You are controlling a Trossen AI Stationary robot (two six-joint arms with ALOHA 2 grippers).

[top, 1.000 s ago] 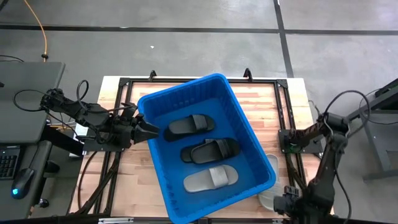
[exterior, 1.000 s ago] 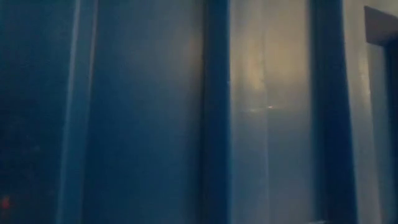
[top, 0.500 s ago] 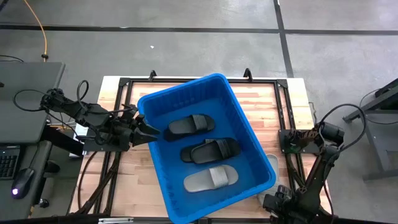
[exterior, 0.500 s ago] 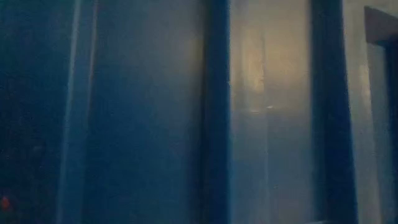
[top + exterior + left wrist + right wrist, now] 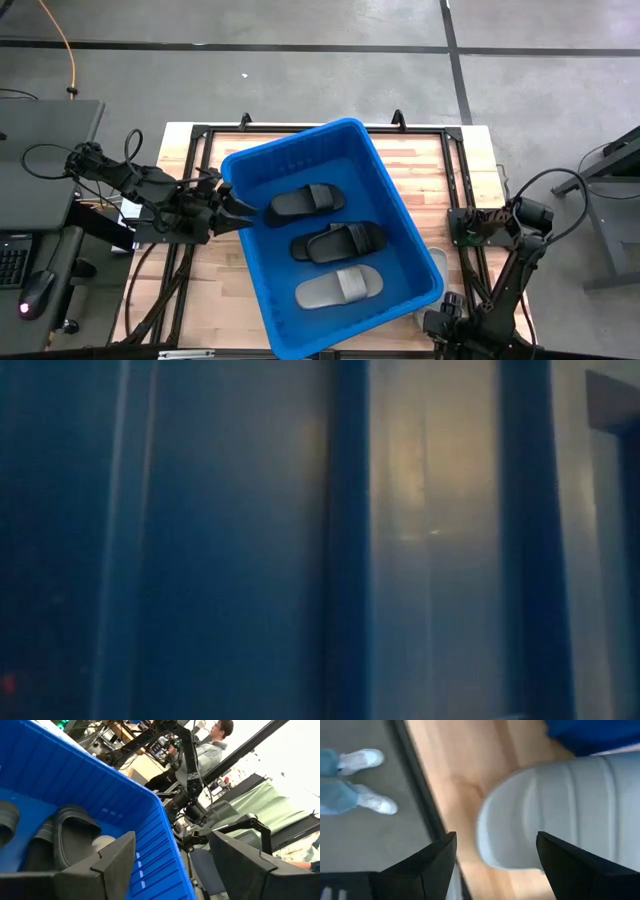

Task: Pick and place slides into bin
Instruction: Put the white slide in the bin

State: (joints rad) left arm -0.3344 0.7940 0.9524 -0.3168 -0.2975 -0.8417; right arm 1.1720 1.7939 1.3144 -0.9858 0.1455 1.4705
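Observation:
The blue bin (image 5: 330, 235) stands askew on the wooden table and fills the low view (image 5: 240, 540). Inside it lie three black slides (image 5: 305, 202) (image 5: 338, 242) and one pale slide (image 5: 338, 288). Another pale slide (image 5: 437, 264) lies on the table by the bin's near right corner and is partly hidden under the rim. It also shows in the right wrist view (image 5: 560, 815). My left gripper (image 5: 243, 210) is open, its fingertips high over the bin's left rim (image 5: 155, 845). My right gripper (image 5: 440, 322) is open and low, at that slide's near end. My left gripper hovers well above the bin's left rim (image 5: 150, 815), coming level from the table's left. Neither finger touches the wall. My right gripper's fingers stand apart before the pale slide and touch nothing that shows.
The table's black frame rails (image 5: 465, 200) run along its right and left sides. A person's legs and white shoes (image 5: 360, 770) show on the floor past the table's edge. Another person (image 5: 210, 745) sits beyond the table. Bare wood (image 5: 430, 170) lies right of the bin.
My right arm has folded down and its gripper has gone toward the table's left, closer to the pale slide on the table. The bin and the slides in it have stayed where they were.

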